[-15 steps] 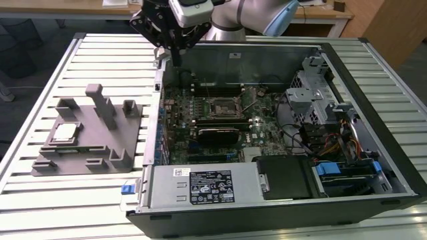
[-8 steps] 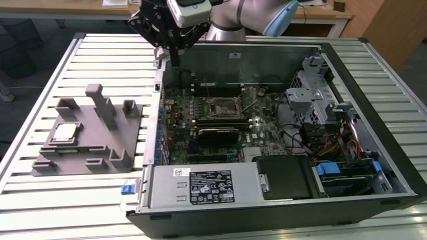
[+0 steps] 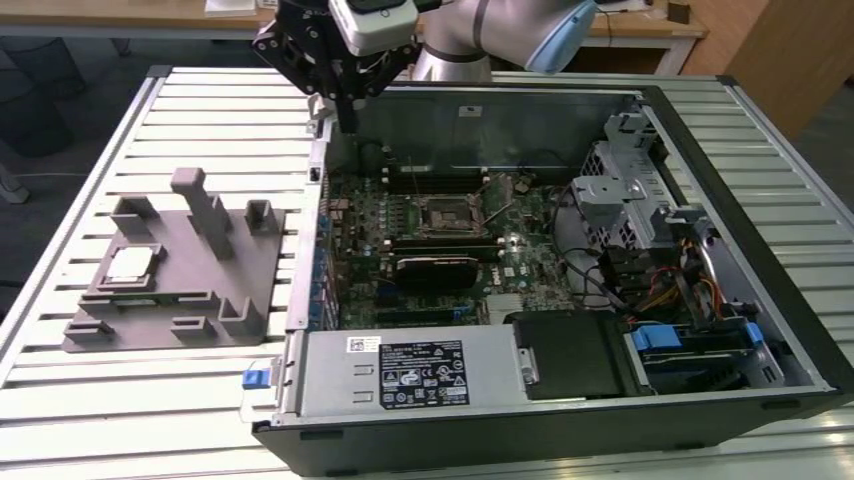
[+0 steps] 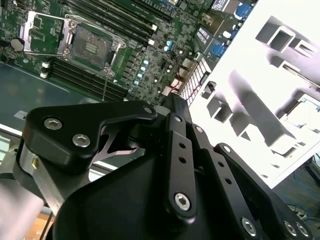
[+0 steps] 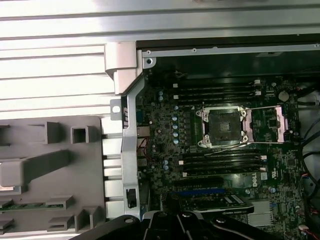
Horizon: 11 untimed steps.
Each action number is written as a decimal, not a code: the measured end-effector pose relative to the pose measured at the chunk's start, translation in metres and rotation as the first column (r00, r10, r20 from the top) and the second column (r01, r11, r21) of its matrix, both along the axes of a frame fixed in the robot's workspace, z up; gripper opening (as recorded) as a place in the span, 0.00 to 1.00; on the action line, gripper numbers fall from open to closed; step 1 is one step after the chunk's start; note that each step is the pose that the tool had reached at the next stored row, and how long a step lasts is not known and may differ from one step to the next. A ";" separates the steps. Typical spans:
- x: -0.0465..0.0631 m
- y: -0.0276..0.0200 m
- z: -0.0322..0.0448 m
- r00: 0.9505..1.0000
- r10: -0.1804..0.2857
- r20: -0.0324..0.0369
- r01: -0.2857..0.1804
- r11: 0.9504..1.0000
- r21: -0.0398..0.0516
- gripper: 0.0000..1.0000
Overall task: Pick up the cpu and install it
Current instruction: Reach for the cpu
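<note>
The cpu (image 3: pixel 130 265), a small pale silver square, lies flat in a recess of the grey plastic tray (image 3: pixel 147 312) at the exterior view's left, outside the computer case. My gripper (image 3: pixel 350 124) hangs shut with nothing in it above the case's back left wall. It is well away from the cpu and behind the motherboard. The black socket (image 3: pixel 445 212) on the motherboard is empty, and both wrist views show the socket (image 4: pixel 90 47) (image 5: pixel 222 125) with its metal frame swung aside. The black gripper body (image 4: pixel 170 165) is in the foreground of the second wrist view.
The open computer case (image 3: pixel 694 130) lies on a slatted metal table (image 3: pixel 80 400). Inside are memory slots (image 5: pixel 220 90), a drive cage (image 3: pixel 627 195), cables and a power supply (image 3: pixel 414 375). Upright blocks (image 3: pixel 200 205) rise from the tray beside the cpu.
</note>
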State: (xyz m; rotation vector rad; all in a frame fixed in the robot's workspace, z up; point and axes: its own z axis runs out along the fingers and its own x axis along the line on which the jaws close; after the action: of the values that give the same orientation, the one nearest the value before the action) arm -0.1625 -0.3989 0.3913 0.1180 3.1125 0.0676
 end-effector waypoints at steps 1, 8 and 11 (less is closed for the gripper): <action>0.000 0.0000 -0.0001 1.000 0.000 0.000 0.000 1.000 0.000 0.11; -0.003 0.0000 -0.0003 1.000 0.000 0.000 0.000 1.000 0.000 0.11; -0.004 0.0000 -0.0003 1.000 0.000 0.000 0.000 1.000 0.000 0.11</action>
State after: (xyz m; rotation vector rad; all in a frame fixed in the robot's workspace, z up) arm -0.1667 -0.3989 0.3910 0.1180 3.1125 0.0677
